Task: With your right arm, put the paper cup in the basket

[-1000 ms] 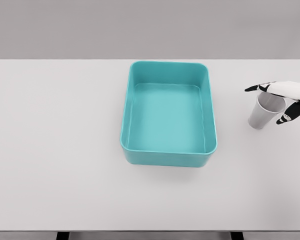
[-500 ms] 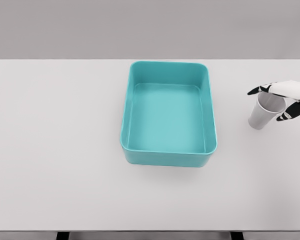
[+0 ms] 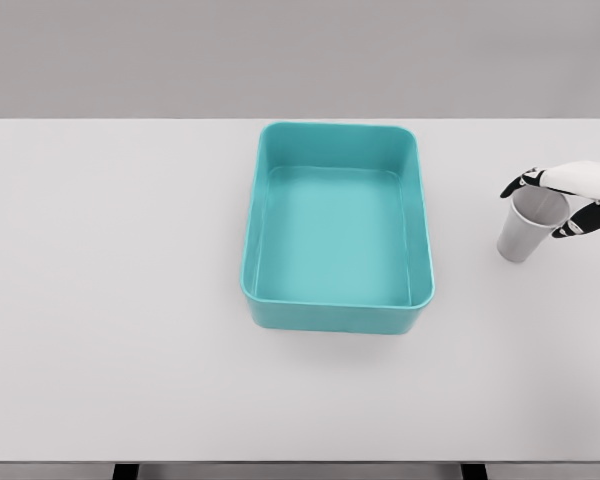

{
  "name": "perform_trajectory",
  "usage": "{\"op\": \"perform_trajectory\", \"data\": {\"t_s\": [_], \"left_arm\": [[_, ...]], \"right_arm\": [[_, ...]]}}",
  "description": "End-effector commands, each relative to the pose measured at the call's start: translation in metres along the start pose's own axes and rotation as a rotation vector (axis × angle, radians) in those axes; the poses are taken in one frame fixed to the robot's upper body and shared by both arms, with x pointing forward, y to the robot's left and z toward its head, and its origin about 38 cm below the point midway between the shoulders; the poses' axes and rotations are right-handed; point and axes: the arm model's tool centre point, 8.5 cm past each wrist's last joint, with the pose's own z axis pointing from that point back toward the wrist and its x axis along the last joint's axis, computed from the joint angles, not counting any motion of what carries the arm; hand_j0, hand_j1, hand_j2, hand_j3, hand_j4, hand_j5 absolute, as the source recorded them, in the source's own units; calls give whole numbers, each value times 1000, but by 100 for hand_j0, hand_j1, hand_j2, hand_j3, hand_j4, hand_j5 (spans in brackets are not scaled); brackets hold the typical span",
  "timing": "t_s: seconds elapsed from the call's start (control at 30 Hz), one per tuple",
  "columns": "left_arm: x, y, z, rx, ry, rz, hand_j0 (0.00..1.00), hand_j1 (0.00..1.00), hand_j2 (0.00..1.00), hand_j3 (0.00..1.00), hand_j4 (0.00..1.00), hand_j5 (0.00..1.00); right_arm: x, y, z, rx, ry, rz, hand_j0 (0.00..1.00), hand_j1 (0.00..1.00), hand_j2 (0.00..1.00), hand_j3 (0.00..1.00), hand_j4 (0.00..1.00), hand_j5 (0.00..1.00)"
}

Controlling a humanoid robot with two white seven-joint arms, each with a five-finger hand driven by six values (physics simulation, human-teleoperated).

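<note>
Pinching the tilted white paper cup at its rim, right robot hand is risking a slip (thin grip) before reaching the teal plastic basket.

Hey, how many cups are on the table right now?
1. The cup stands on the table near its right edge, right of the teal basket, with the right hand around its rim. Nothing seems hidden.
</note>
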Motion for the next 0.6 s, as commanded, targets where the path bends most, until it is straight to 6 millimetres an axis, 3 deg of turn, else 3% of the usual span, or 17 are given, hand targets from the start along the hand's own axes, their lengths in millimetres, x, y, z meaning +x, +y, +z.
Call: {"op": "perform_trajectory", "data": {"t_s": [0.0, 0.57], "left_arm": [[0, 0, 0, 0, 1, 0, 100, 100, 100, 100, 100, 100], [0, 0, 0, 0, 1, 0, 100, 100, 100, 100, 100, 100]], "right_arm": [[0, -3, 3, -6, 2, 2, 68, 68, 68, 68, 68, 68], [17, -35, 26, -52, -15, 85, 68, 68, 68, 68, 68, 68]]}}
